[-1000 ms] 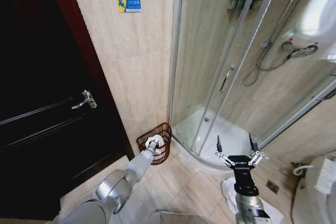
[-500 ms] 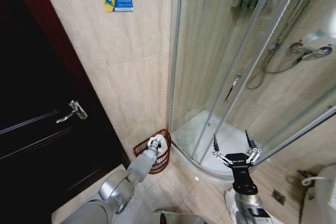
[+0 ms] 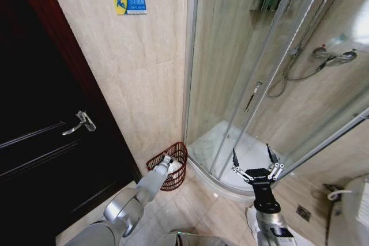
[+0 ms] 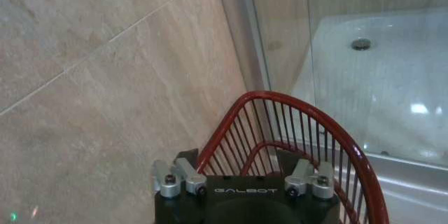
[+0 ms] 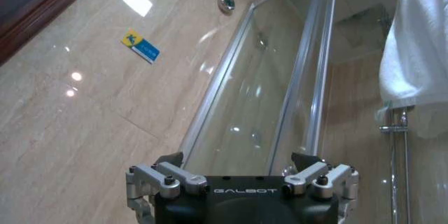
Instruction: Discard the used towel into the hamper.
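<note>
Hamper (image 3: 169,167): openwork of thin glossy red-brown strands, wire-like, smooth rim (image 4: 301,109) catching light; wall (image 3: 147,79) behind hamper: beige stone-look tile, polished, faint veining; door (image 3: 40,142) left of hamper: dark wood, satin sheen, metal lever handle (image 3: 81,123); shower enclosure (image 3: 248,73) right of hamper: clear glass, bright metal frame; shower tray (image 3: 242,154): glossy white; left gripper (image 4: 245,179) over hamper: matt black body, bare metal finger joints; right gripper (image 3: 254,162): same finish; white terry cloth (image 5: 420,40) hanging near the enclosure.

The left end effector (image 3: 168,161) hides part of the hamper's (image 3: 176,178) inside.
</note>
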